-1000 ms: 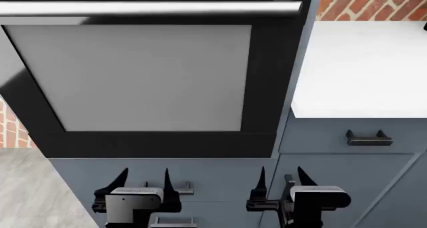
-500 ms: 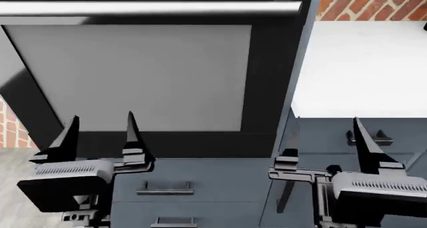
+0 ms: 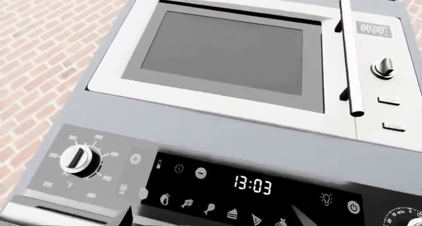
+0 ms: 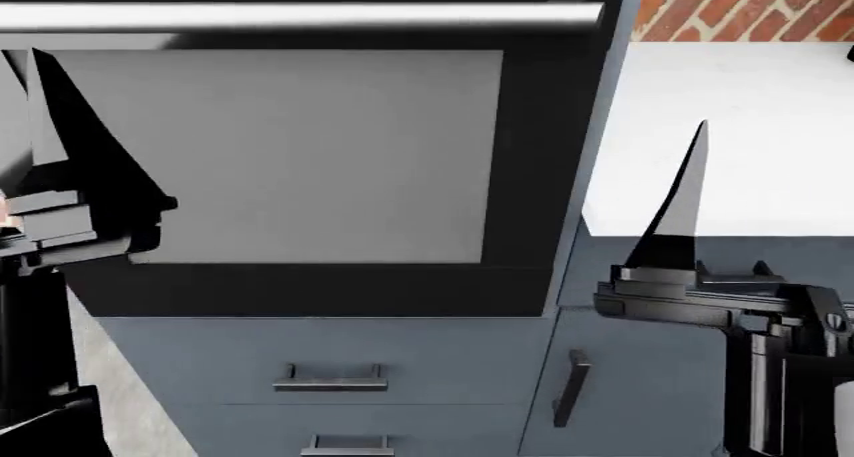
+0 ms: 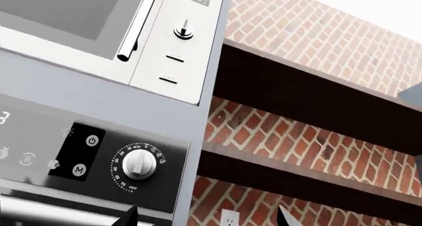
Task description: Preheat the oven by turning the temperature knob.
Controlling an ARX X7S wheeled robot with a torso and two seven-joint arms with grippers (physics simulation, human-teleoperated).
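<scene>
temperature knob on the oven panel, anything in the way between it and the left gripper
Nothing visible. In the left wrist view the temperature knob sits exposed on the oven's control panel, left of the clock, with only open space ahead of the left gripper, whose fingertips just show at the frame's edge.

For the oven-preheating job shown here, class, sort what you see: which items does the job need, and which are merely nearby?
Needed:
temperature knob
oven control panel
left gripper

Merely nearby:
microwave
timer knob
drawer handles
countertop
brick wall
</scene>
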